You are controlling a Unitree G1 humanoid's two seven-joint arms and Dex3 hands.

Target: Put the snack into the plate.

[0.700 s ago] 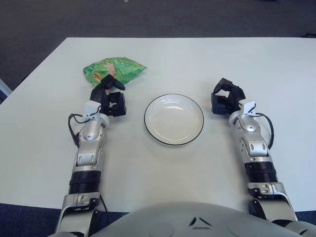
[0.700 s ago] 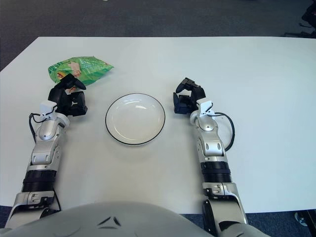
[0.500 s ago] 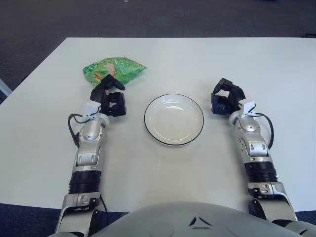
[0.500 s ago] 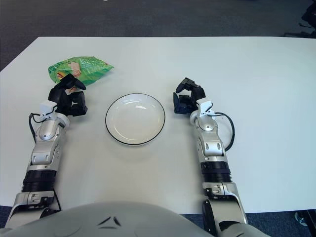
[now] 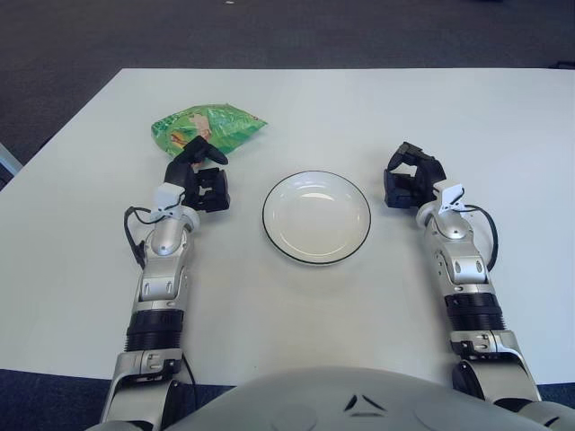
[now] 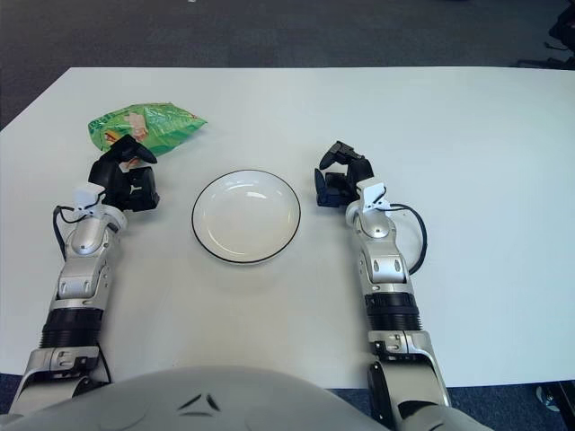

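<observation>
On the white tabletop (image 5: 296, 305) in the left eye view, green snack (image 5: 207, 127) bag lies far-left of the empty white plate (image 5: 316, 216), well apart from it. Left hand (image 5: 199, 176) sits just below the bag, fingers partly curled, one fingertip overlapping bag's near edge, nothing gripped. Right eye view: right hand (image 6: 340, 178) just right of the plate, fingers loosely curled, holding nothing; snack not in plate.
</observation>
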